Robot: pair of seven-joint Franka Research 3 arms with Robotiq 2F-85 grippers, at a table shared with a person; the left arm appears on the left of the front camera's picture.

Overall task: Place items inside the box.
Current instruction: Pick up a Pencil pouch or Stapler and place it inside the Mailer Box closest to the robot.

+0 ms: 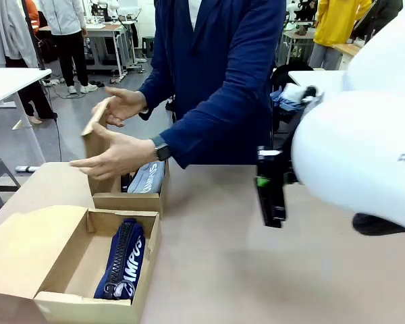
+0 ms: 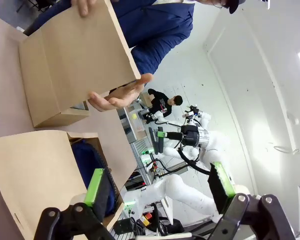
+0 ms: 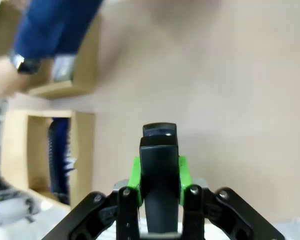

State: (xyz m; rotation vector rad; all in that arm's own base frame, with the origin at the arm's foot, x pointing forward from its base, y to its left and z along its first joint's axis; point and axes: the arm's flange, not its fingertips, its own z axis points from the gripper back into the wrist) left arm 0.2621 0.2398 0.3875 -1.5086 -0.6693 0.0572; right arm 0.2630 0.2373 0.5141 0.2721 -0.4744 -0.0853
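Since the person's hand (image 1: 118, 156) props up the lid flap of the farther brown cardboard box (image 1: 128, 201), apparently to keep its mouth clear, the pale grey-blue zip pouch (image 1: 148, 177) shows leaning inside it. The navy zip pouch with white lettering (image 1: 125, 260) lies in the nearer open cardboard box (image 1: 81, 307). Your right gripper (image 3: 159, 172) pinches a slim black item, likely the black stapler (image 3: 159, 137), well to the right of both boxes and already on the move, while your left gripper (image 2: 157, 180) gapes wide, holding nothing.

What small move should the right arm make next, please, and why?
Probably swing the right gripper, clamped on the black stapler, toward the open brown cardboard box holding the navy zip pouch; the person's hands are busy at the other box.
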